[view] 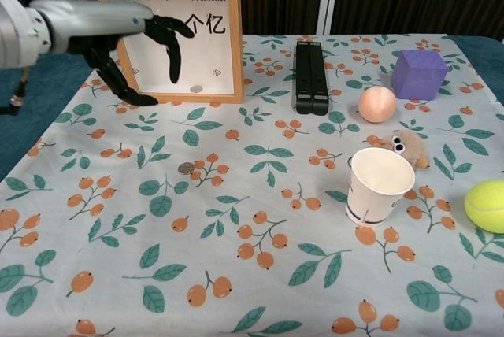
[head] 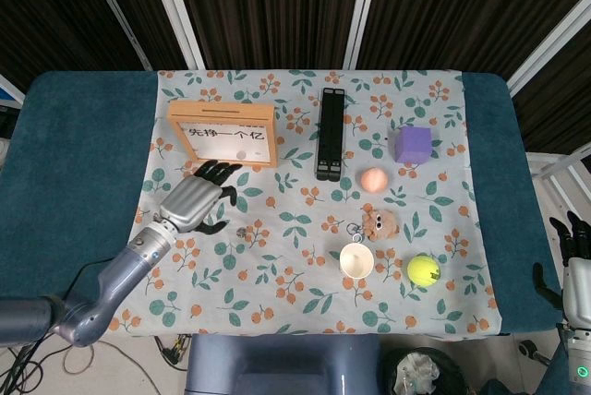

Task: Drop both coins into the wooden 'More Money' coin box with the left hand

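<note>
head: right hand [head: 574, 257] at edge | chest: coin [view: 197, 87] inside coin box [view: 177, 34]

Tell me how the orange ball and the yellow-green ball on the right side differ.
The orange ball is peach-coloured and smooth; the tennis ball is yellow-green and fuzzy. The orange ball lies farther back, near the purple cube; the tennis ball lies nearer the front edge, right of the paper cup. Both are round and rest untouched on the tablecloth.

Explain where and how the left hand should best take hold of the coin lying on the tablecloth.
The coin lies flat on the tablecloth, so only its thin rim offers grip. Probably best to come straight down from above and pinch opposite edges with thumb and a fingertip. The left hand, open with fingers spread, is already just to its left, with nothing in between.
</note>
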### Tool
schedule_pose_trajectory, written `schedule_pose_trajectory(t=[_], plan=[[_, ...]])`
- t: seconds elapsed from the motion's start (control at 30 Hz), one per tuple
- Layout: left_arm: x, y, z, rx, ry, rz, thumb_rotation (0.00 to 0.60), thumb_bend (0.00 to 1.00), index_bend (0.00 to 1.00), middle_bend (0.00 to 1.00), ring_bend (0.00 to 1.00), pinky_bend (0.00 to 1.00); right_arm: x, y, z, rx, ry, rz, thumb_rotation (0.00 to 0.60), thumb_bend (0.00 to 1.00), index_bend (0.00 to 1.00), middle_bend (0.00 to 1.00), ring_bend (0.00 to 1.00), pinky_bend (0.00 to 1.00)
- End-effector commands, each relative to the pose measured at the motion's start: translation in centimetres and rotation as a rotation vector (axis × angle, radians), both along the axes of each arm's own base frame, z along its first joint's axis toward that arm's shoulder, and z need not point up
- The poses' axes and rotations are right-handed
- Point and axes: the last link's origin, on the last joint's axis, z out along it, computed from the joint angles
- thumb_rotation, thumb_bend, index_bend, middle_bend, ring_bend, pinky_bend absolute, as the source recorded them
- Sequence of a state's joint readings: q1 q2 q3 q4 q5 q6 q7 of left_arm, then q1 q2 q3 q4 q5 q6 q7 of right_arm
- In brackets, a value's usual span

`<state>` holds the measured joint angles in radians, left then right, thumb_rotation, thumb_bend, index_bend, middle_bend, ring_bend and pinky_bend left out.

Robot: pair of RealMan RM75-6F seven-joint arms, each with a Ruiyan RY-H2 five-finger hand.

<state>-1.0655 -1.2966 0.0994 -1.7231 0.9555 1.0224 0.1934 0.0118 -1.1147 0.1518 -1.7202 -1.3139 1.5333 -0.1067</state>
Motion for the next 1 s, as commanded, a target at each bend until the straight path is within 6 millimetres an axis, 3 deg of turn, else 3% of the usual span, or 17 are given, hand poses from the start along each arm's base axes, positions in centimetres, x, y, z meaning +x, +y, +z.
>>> schedule_pose_trajectory(t=[0.03,0.3,0.57,0.83,1.0], plan=[[1.2,0.8,-2.6,-0.033,0.034,-0.013,0.600,0.25,0.45,0.00,0.00,0.00,0.0,0.0,0.0,0.001,-0.001,-0.002,0.600,0.51,0.15,0.02,0.00,0.00],[1.5,1.7,-6.0,-0.029,0.125,-0.017,0.600,0.25,0.44,0.00,0.00,0.00,-0.1,0.0,0.1,-0.004,0.001,-0.023,0.600,0.51,0.15,0.02,0.00,0.00],[1.6,1.8,-6.9,0.053,0.143,-0.064,0.600,0.17,0.34,0.00,0.00,0.00,-0.1,0.0,0.1,-0.008,-0.002,-0.026,0.600,0.51,0.15,0.02,0.00,0.00],[0.8,1.1,-8.0,0.087,0.167,-0.118,0.600,0.07,0.31,0.00,0.00,0.00,-0.1,0.0,0.2,-0.009,-0.005,-0.027,0.600,0.51,0.15,0.02,0.00,0.00],[0.7,1.1,-8.6,0.109,0.180,-0.141,0.600,0.07,0.31,0.00,0.00,0.00,-0.1,0.0,0.2,-0.011,-0.008,-0.027,0.600,0.51,0.15,0.02,0.00,0.00]])
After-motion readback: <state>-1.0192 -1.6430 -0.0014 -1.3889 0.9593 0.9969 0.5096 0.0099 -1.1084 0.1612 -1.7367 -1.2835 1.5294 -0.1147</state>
